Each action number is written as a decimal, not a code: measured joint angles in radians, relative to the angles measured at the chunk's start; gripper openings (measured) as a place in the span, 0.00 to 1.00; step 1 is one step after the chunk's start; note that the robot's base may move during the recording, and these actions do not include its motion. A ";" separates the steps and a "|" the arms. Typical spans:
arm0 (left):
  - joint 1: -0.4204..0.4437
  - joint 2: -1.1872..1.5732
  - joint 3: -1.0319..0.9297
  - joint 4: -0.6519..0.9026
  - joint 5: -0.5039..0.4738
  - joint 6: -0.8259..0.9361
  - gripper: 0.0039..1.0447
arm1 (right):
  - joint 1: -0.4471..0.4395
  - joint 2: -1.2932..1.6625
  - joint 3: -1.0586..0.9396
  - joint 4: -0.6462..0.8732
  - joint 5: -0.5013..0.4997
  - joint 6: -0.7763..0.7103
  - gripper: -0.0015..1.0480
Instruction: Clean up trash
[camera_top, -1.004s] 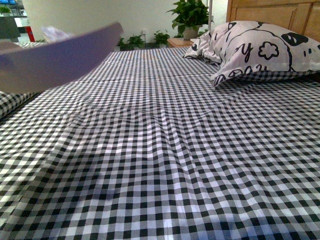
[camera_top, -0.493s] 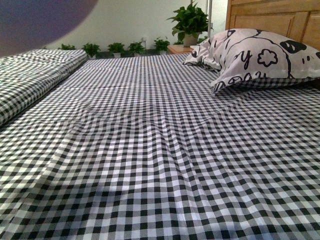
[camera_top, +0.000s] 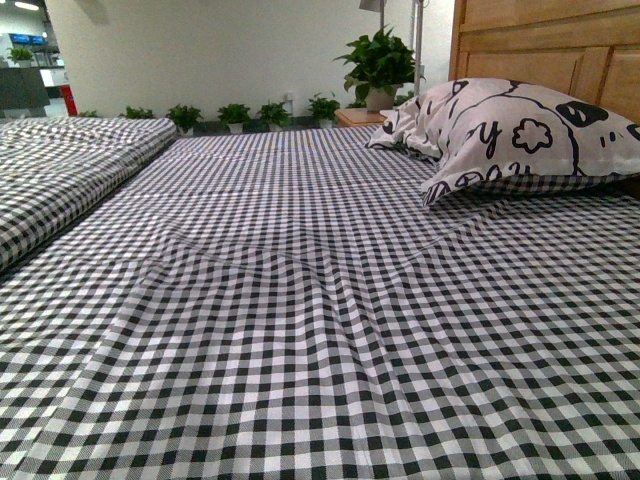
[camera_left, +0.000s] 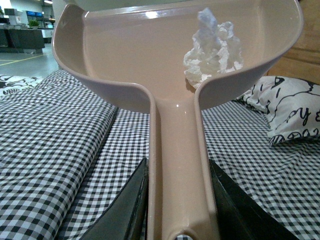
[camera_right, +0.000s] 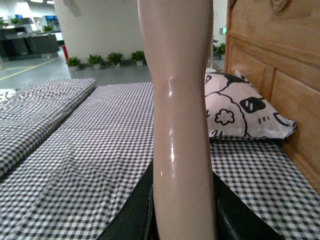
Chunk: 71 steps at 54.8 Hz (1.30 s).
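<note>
In the left wrist view the trash (camera_left: 212, 50), a crumpled white paper wad, lies inside the pan of the pink dustpan (camera_left: 125, 60), near its right wall. My left gripper (camera_left: 178, 210) is shut on the dustpan's handle, its black fingers (camera_left: 127, 210) pressed against both sides, and holds the pan above the checkered bed (camera_left: 60, 150). In the right wrist view my right gripper (camera_right: 182, 215) is shut on the pink brush handle (camera_right: 180, 115), which stands up through the middle of the picture; its bristles are out of view. The front view shows neither gripper, dustpan nor trash.
The black-and-white checkered bed (camera_top: 300, 320) fills the front view. A patterned pillow (camera_top: 520, 125) rests against the wooden headboard (camera_top: 560, 45) at the right. A folded checkered quilt (camera_top: 60, 170) lies to the left. Potted plants (camera_top: 380, 65) line the far wall.
The pink dustpan with the trash swept up and out past the upper left of the front view; it filled that corner half a second ago and now does not show there.
</note>
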 joint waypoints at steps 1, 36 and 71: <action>-0.002 -0.005 -0.005 0.006 -0.008 0.001 0.27 | -0.001 -0.002 0.000 0.002 0.001 0.000 0.19; -0.003 -0.036 -0.071 0.036 -0.055 -0.001 0.27 | 0.048 -0.037 -0.071 0.078 0.258 -0.053 0.19; -0.003 -0.036 -0.071 0.036 -0.055 -0.001 0.27 | 0.048 -0.038 -0.071 0.078 0.258 -0.056 0.19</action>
